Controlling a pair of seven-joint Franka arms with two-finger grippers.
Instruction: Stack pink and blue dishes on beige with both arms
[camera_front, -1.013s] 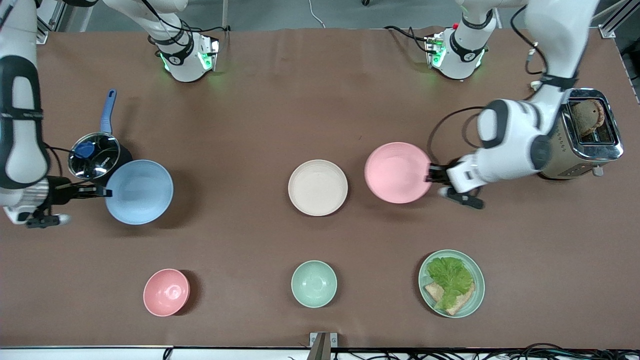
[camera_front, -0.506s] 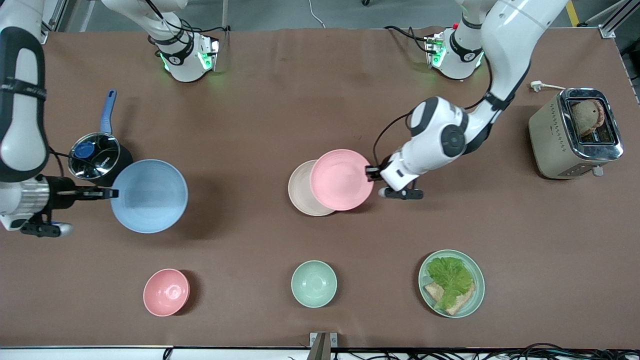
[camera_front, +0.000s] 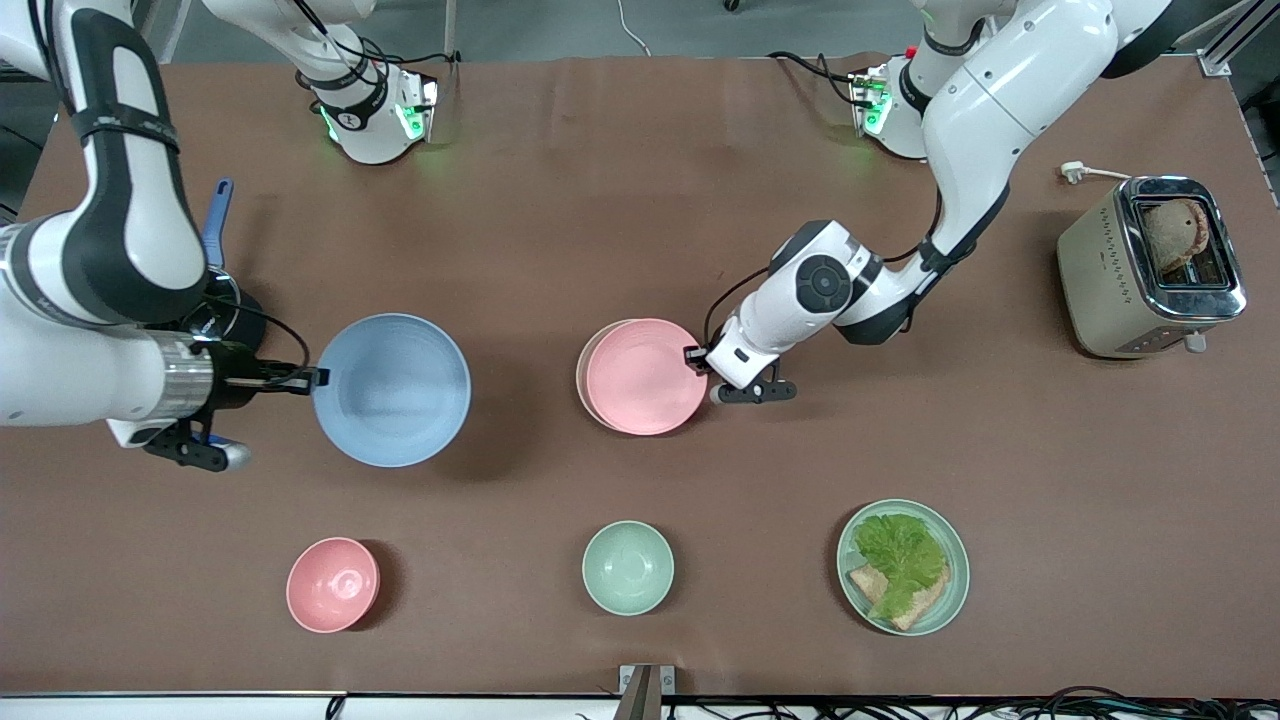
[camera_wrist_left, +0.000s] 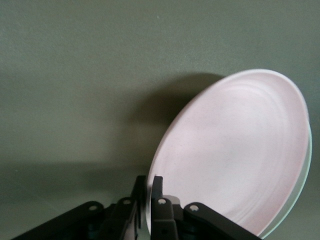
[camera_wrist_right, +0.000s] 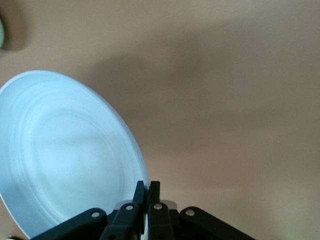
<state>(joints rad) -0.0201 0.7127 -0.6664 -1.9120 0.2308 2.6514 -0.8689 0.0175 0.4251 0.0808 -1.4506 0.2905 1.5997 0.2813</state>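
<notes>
Front view: left gripper (camera_front: 697, 357) pinching the rim of the pink plate (camera_front: 645, 376), held over the beige plate (camera_front: 583, 362) at mid-table with only a sliver of beige showing at the edge toward the right arm's end; right gripper (camera_front: 312, 377) clamped on the rim of the blue plate (camera_front: 392, 389), held up over bare table (camera_front: 560, 200) between the pot (camera_front: 222, 300) and the beige plate. Left wrist view: fingers (camera_wrist_left: 156, 200) closed on the pink plate's (camera_wrist_left: 235, 155) rim, a pale edge peeking from under it. Right wrist view: fingers (camera_wrist_right: 154, 200) pressed on the blue plate's (camera_wrist_right: 65, 155) rim, brown table (camera_wrist_right: 225, 100) underneath.
</notes>
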